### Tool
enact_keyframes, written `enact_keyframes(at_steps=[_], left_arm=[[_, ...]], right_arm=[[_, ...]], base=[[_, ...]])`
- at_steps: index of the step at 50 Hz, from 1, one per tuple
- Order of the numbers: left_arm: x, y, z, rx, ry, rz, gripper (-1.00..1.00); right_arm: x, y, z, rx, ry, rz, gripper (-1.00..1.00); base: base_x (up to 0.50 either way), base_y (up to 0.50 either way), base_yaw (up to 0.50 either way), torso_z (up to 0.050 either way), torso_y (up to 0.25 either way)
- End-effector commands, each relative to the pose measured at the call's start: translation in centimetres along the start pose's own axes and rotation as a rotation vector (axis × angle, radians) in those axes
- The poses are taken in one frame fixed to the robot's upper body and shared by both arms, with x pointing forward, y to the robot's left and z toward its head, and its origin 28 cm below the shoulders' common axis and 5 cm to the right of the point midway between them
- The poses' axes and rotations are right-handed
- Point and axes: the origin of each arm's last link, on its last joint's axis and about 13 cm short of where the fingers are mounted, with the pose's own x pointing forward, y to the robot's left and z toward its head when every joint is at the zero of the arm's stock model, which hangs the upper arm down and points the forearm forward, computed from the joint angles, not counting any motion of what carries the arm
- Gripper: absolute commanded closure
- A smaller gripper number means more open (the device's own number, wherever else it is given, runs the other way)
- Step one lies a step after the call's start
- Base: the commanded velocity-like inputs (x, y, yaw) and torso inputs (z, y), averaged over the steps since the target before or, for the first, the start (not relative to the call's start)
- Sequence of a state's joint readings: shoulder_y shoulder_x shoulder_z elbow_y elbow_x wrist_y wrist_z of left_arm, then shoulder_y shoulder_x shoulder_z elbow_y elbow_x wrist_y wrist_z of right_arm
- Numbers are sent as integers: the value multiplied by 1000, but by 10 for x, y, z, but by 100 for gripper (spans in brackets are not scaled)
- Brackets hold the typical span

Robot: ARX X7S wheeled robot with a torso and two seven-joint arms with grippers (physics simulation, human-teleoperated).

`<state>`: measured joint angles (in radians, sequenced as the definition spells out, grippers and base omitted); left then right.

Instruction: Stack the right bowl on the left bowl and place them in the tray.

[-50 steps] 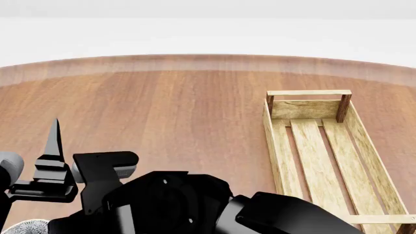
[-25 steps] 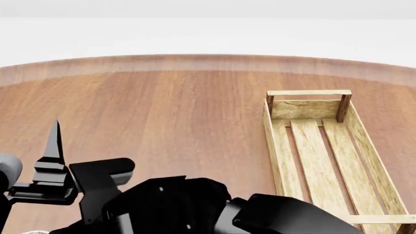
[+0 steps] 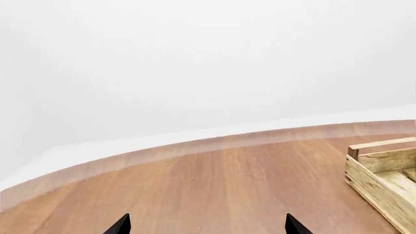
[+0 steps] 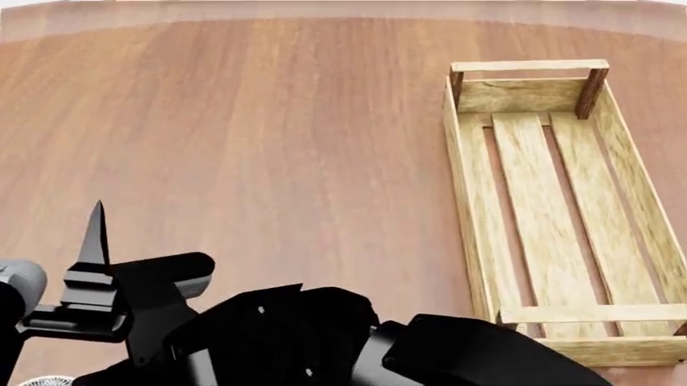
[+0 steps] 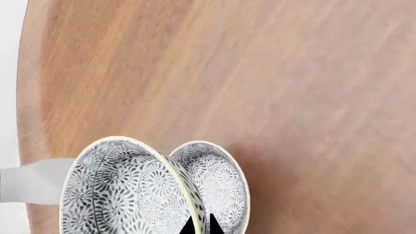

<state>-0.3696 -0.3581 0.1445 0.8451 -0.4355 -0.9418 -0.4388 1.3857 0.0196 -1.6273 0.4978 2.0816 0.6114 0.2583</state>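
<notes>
In the right wrist view my right gripper [image 5: 202,226] is shut on the yellow-edged rim of a grey-and-white patterned bowl [image 5: 123,190], which is tilted. A second patterned bowl [image 5: 221,183] sits right against it on the wooden table; I cannot tell whether one rests inside the other. The light-wood slatted tray [image 4: 536,185] lies empty at the right of the head view, and its end shows in the left wrist view [image 3: 383,175]. My left gripper [image 3: 206,225] is open and empty above the table. One of its fingers [image 4: 96,237] stands up at the head view's left.
The brown wooden table [image 4: 269,145] has a curved far edge [image 3: 195,146]. My black right arm [image 4: 322,346] fills the bottom of the head view and hides the bowls, except a sliver of one [image 4: 27,380] at the bottom left corner.
The head view has tilted down: the tray now shows higher and nearly whole. The left gripper keeps its place.
</notes>
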Motion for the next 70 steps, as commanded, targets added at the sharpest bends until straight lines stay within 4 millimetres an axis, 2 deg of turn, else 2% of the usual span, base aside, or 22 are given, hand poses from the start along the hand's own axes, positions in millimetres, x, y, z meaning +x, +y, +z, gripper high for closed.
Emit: enact_keyframes(at_steps=[1,24,37,38,65,70], left_arm=[[2,1,0,-12,-8,10,-100],[2,2,-1,-13,-6,9,-100],[1,2,-2,-33,-19,-5,-100],[1,2,-2,-36,-20,-5,-100],[0,1,-5,-12,-24,-6,-100],[0,1,-5,-2,-22,-6,-100]], right_arm=[[-1,12,6,-24,-29,78,100],[-2,15,7,-34,-38,90,100],[-2,16,9,-33,-55,92,100],[-2,16,8,-39,-57,90,-100],[3,11,3,-57,-46,83,-100],[3,12,2,-67,-38,87,-100]], base=[[0,0,0,12,-246],[0,0,0,12,-248],[0,0,0,1,-12],[0,0,0,0,0],[0,0,0,0,0],[0,0,0,0,-240]])
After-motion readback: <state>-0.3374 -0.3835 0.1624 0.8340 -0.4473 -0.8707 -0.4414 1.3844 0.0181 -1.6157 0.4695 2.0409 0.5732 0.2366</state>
